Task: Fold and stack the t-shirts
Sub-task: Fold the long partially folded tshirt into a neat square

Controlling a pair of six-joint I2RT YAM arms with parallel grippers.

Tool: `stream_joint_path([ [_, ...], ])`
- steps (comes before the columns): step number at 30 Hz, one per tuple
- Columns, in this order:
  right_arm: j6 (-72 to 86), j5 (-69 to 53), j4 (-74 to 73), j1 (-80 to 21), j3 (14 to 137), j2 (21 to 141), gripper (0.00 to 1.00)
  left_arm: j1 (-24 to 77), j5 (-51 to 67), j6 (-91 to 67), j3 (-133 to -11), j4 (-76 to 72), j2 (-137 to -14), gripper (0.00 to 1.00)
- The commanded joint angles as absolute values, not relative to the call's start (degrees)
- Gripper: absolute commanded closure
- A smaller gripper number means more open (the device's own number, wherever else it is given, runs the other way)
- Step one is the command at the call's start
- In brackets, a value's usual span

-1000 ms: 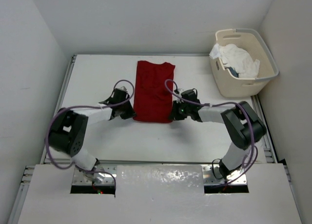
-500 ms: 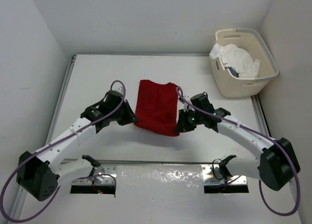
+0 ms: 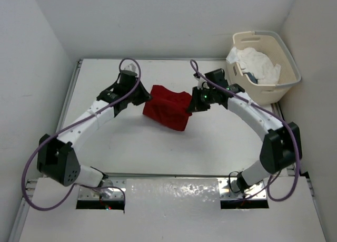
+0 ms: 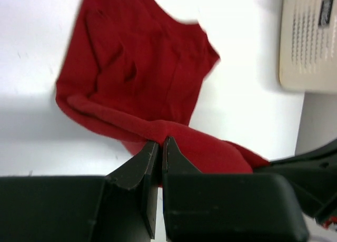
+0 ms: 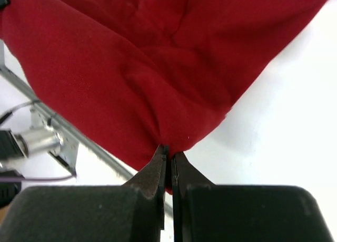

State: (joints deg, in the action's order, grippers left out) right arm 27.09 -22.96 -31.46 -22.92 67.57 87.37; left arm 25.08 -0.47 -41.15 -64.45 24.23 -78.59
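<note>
The deep red t-shirt (image 3: 167, 107) is held up over the middle of the table, doubled over and sagging between both grippers. My left gripper (image 3: 146, 97) is shut on its left edge, and my right gripper (image 3: 191, 106) is shut on its right edge. In the left wrist view the jaws (image 4: 162, 142) pinch a rolled fold of red cloth (image 4: 142, 68). In the right wrist view the tips (image 5: 169, 153) pinch a corner of the shirt (image 5: 126, 57). A white t-shirt (image 3: 256, 63) lies crumpled in the basket, with a sliver of dark cloth (image 3: 251, 77) under it.
The cream laundry basket (image 3: 288, 73) stands at the back right corner, close to the right arm's elbow; its side (image 4: 308, 41) shows in the left wrist view. White walls close in the table on the left, back and right.
Both grippers have carried the shirt's near edge up and toward the back of the table. The flat red shirt is now lifted and doubled over.
</note>
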Motion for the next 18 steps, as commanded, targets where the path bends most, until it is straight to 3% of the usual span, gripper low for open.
stream_joint_path([
  [1,26.45,-25.66,-31.73,-19.88,72.76,91.83,1.00,22.68,-2.46,-38.50,-71.18,16.35,-83.12,1.00],
  [18,27.77,-28.65,-32.51,-12.13,96.75,119.34,1.00,18.37,2.46,-34.19,-99.12,17.05,-117.05,1.00],
])
